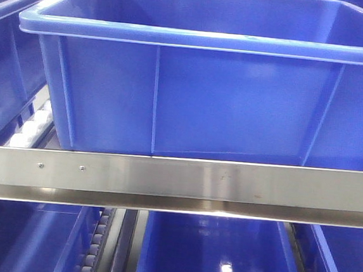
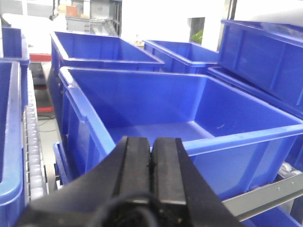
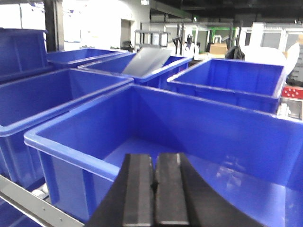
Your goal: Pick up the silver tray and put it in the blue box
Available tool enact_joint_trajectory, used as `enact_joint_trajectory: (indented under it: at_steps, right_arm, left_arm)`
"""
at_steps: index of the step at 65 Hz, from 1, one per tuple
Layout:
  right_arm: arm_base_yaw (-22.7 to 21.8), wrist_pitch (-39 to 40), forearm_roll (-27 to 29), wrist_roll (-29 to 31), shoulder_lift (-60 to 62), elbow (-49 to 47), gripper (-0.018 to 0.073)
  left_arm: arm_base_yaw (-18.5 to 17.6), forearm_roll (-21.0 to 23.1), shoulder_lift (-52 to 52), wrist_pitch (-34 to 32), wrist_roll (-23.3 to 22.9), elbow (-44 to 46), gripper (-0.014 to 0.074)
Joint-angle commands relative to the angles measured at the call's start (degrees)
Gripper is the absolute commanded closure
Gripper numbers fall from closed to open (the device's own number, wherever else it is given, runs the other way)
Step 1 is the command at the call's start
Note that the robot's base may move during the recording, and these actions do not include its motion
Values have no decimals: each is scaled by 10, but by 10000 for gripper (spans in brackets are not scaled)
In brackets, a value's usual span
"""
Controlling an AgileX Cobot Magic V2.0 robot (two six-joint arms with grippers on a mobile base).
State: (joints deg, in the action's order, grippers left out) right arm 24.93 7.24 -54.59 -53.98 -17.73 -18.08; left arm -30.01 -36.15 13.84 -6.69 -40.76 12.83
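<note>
Honestly, nothing's grabbed yet: the left gripper [image 2: 151, 163] and right gripper [image 3: 154, 182] are both clenched on nothing, hovering at the near edge of the blue box [image 2: 156, 113], which looks empty. The silver tray [image 3: 147, 60] leans in a crate further back, so pickup and placing are both left.

Three cameras around one blue box

The front view faces the blue box [image 1: 191, 98] side-on, close, level with a steel rail [image 1: 177, 180]; both wrist views look down into it from over its near rim, from opposite corners.
</note>
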Motion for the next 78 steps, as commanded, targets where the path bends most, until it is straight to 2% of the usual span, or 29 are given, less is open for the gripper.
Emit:
enact_joint_trajectory:
  at_steps: [1,27,35,41,48,55,59,62,67,78]
  right_arm:
    - [-3,30,-3,3,-3,-16,505]
    - [-3,26,-3,3,-3,-16,505]
    - [-3,-43,14,14,-3,-16,505]
    - [-3,-72,72,112,-3,-9,505]
    - [-10,-82,226,300,-3,6,505]
    - [-51,-60,367,470,-3,26,505]
    - [-84,-36,420,540,-3,41,505]
    - [-111,-15,451,567,-3,56,505]
    - [-161,21,489,569,-3,88,505]
    - [-236,101,498,544,-3,130,505]
  left_arm:
    - [0,0,3,-43,-2,17,689]
    - [0,0,3,-43,-2,17,689]
    - [0,0,3,-43,-2,17,689]
    - [0,0,3,-43,-2,17,689]
    - [0,0,3,-43,-2,17,689]
    - [0,0,3,-43,-2,17,689]
    - [0,0,3,-43,-2,17,689]
    - [0,0,3,-43,-2,17,689]
    - [0,0,3,-43,-2,17,689]
    - [0,0,3,-43,-2,17,689]
